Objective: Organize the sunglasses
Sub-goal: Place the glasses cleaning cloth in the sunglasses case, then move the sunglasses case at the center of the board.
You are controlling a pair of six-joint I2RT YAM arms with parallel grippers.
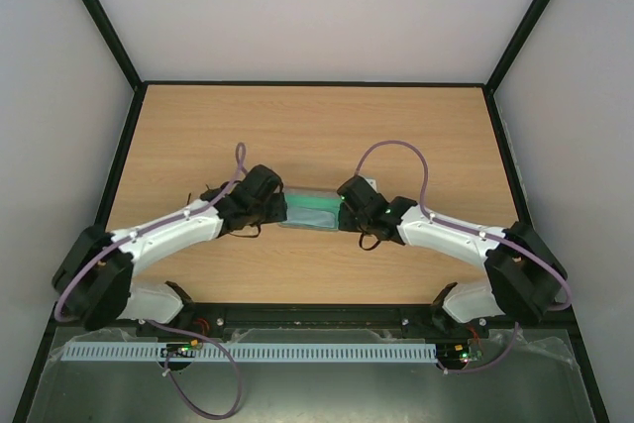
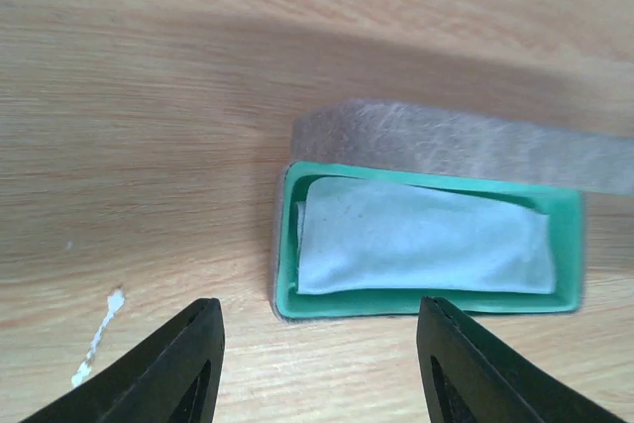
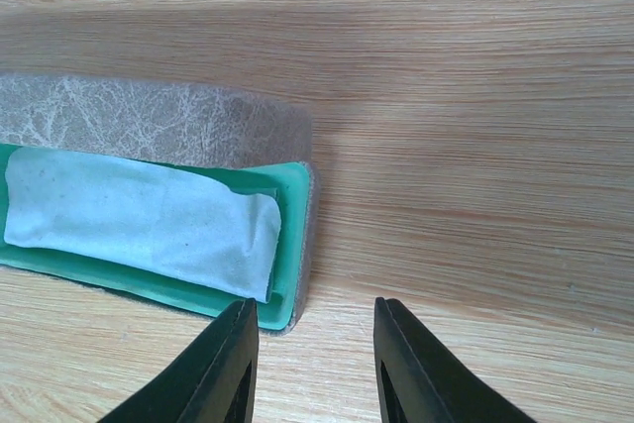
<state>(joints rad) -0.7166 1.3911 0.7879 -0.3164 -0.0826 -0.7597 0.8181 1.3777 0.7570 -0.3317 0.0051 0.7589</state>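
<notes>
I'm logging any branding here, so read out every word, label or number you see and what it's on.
No readable text anywhere.
The grey case, its green lining and the folded cloth carry no print; the table shows only wood grain.
The small circuit boards at the near edge are too small to read.

No text, label or number is readable — case (image 2: 426,306) and cloth (image 2: 426,245) are plain

Grey case (image 2: 426,305) open on wooden table (image 2: 149,146); pale folded cloth (image 2: 421,245) inside
</notes>
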